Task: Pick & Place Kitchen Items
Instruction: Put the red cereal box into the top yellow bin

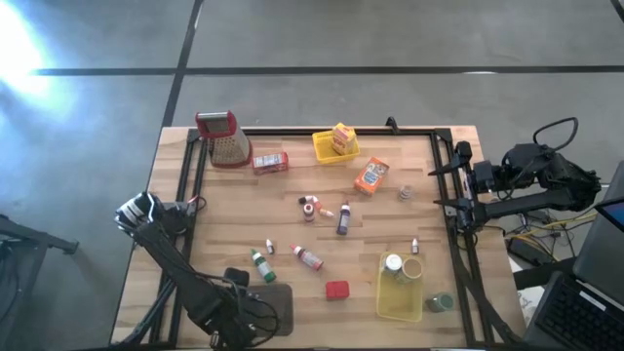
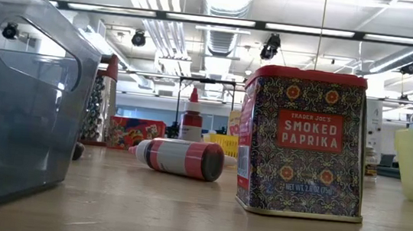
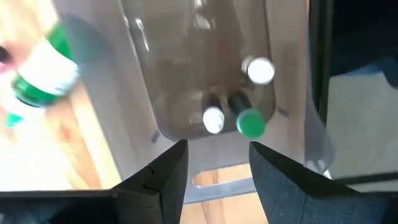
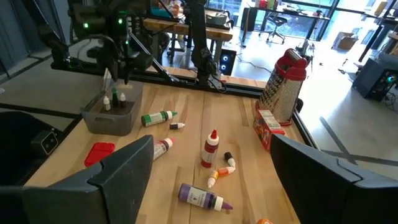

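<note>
My left gripper point(image 3: 217, 152) is open and hovers over the grey tray point(image 3: 149, 74), which holds three tiny bottles with white and green caps point(image 3: 250, 122). The right wrist view shows it above the tray point(image 4: 112, 115) too. A green-capped bottle point(image 1: 260, 265) lies beside the tray. A red-and-white bottle point(image 1: 309, 257), a red tin point(image 1: 337, 290), a purple bottle point(image 1: 343, 220) and an orange box point(image 1: 370, 176) lie scattered on the table. My right gripper point(image 4: 211, 142) is open and waits at the table's right edge point(image 1: 458, 185), touching nothing.
A grater with a red handle point(image 1: 224, 138) stands at the far left, with a red box point(image 1: 270, 162) beside it. One yellow basket point(image 1: 322, 148) sits at the far edge. Another yellow basket point(image 1: 390, 302) with jars sits near right. A black frame point(image 1: 453, 234) borders the table.
</note>
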Action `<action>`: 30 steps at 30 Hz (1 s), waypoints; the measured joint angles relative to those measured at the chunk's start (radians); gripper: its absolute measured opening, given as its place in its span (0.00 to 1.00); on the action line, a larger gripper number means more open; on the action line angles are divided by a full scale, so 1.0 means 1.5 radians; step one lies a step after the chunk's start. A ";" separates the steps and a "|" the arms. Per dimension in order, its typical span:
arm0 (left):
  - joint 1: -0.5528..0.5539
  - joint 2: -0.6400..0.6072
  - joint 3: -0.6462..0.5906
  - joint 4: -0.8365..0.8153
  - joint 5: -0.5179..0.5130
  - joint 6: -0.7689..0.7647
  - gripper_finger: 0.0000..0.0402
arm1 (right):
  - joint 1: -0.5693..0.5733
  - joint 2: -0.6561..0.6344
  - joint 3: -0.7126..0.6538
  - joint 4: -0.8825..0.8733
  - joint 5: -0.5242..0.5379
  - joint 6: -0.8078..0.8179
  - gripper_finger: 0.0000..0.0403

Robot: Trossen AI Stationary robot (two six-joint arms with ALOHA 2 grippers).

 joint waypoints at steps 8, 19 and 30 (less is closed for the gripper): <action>0.003 0.000 0.087 -0.024 -0.150 0.001 0.43 | 0.000 0.000 0.000 0.000 0.000 0.001 0.87; 0.011 -0.001 0.180 -0.018 -0.538 0.086 0.43 | 0.000 0.000 0.000 0.000 0.000 0.004 0.88; 0.118 -0.005 0.198 -0.010 -0.470 0.182 0.40 | 0.000 0.000 0.000 0.000 0.000 0.003 0.79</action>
